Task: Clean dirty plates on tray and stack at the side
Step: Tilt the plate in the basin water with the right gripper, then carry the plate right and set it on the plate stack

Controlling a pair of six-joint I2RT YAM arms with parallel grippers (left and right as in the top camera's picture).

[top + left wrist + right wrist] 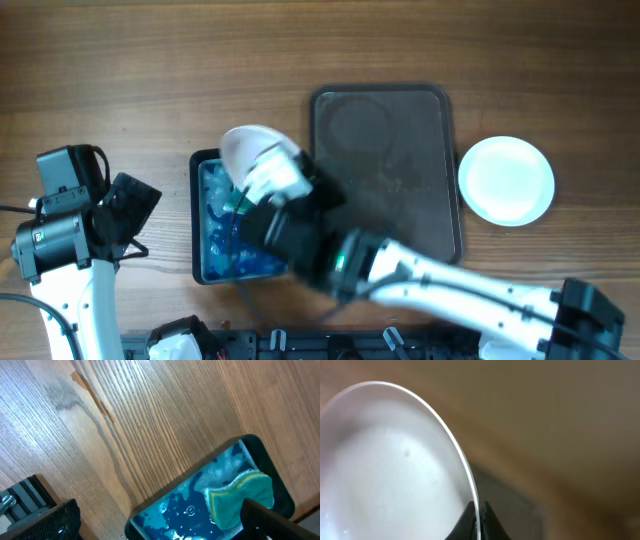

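Observation:
My right gripper [478,516] is shut on the rim of a white plate [385,470]. It holds the plate tilted on edge over the blue tub; overhead the plate [245,147] shows at the tub's far end, with the gripper [262,182] just right of it. The plate's face looks plain white with a small speck. Another plain white plate [506,180] lies on the table right of the dark brown tray [385,200]. My left gripper [160,532] is open and empty, hovering over bare table; overhead it [132,208] sits left of the tub.
The blue tub [200,225] holds soapy blue water and a green sponge [242,500] at one end. It stands just left of the tray. My right arm [450,285] crosses the tray's front-left corner. Wood table surrounds everything.

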